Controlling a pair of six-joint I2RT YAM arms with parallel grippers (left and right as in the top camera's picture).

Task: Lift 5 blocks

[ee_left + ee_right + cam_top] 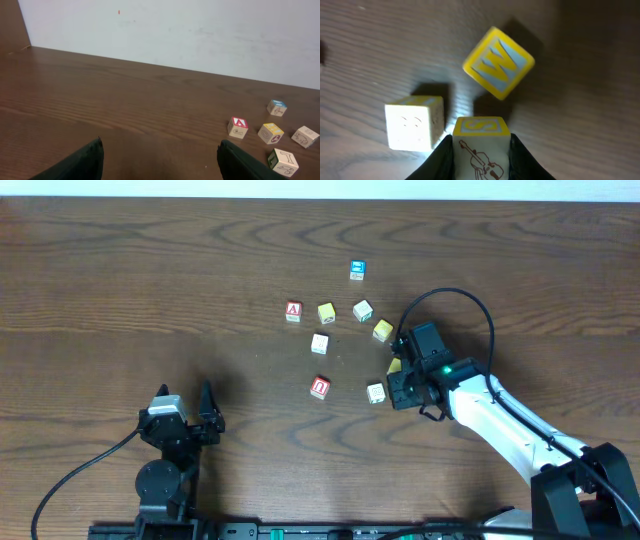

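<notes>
My right gripper (397,376) (481,155) is shut on a yellow-topped block (481,145) with a violin drawing; this block is hidden overhead. Just ahead of it lie a yellow W block (499,62) and a cream block (414,122). Overhead, a yellow block (383,330), a cream block (376,392), a red U block (320,387), a whitish block (319,343), another yellow block (326,313) and a pale block (362,310) lie loose on the table. My left gripper (190,418) (160,165) stands open and holds nothing, at the front left, far from the blocks.
A red A cube (293,311) (238,127) and a blue cube (357,270) (276,107) sit at the back of the cluster. The right arm's black cable (470,305) loops over the table. A pale wall (175,30) rises behind the far edge.
</notes>
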